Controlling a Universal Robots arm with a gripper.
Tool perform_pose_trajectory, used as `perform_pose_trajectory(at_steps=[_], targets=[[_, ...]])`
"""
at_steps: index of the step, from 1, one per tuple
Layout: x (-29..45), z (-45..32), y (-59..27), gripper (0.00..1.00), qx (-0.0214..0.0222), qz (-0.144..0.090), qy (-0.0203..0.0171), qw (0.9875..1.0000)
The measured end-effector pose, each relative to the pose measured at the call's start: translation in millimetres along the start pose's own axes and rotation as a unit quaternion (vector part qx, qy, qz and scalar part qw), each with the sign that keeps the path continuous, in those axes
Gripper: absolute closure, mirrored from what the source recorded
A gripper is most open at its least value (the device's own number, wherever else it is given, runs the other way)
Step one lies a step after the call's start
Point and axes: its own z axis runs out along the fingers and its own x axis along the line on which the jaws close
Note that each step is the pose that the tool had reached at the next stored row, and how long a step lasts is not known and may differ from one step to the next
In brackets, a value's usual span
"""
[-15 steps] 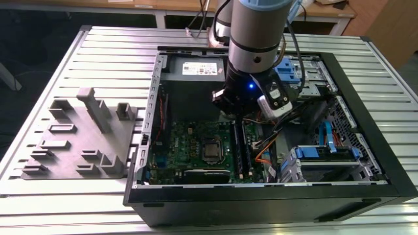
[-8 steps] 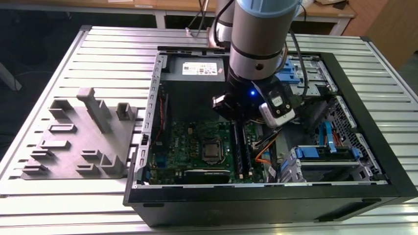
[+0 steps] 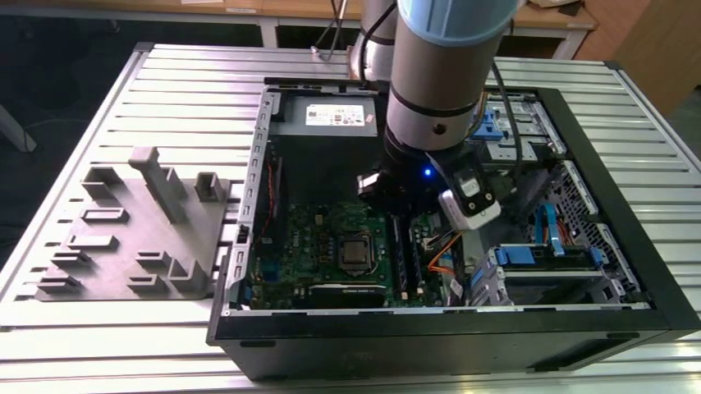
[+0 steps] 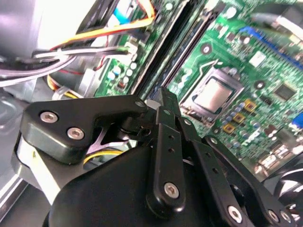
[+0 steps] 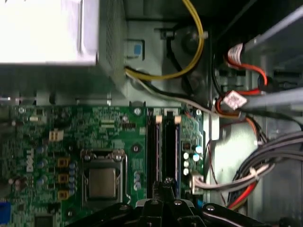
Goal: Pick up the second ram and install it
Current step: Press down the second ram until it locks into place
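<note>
My gripper [image 5: 166, 182] hangs low inside the open PC case [image 3: 613, 271], over the motherboard's [image 5: 71, 142] two long memory slots. In both wrist views its black fingers [image 4: 166, 124] are drawn together to one point with no gap. That point sits on the slot nearer the cables, where a slim dark stick, the second ram [image 5: 169, 151], lies along the slot. I cannot tell whether the fingers pinch the stick or only touch its top edge. The neighbouring slot [image 5: 154, 151] is dark too. In the exterior view the arm's wrist [image 3: 438, 123] hides the fingers.
The processor socket [image 5: 102, 182] lies beside the slots. Bundles of grey, orange and yellow cables [image 5: 246, 118] crowd the other side. The power supply [image 3: 328, 115] and blue-tabbed drive bays [image 3: 547, 250] line the case. A grey parts holder [image 3: 137, 234] stands on the slatted table at the exterior view's left.
</note>
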Motion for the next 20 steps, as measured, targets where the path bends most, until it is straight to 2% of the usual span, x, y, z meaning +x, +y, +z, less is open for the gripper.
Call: perform_pose_trajectory(at_steps=[9,20], targets=[[-0.4,-0.4,-22.1,0.93,0.0,0.0,0.0,1.0],[-2.4,4.2,-32.5,0.93,0.0001,0.0,0.0009,1.0]])
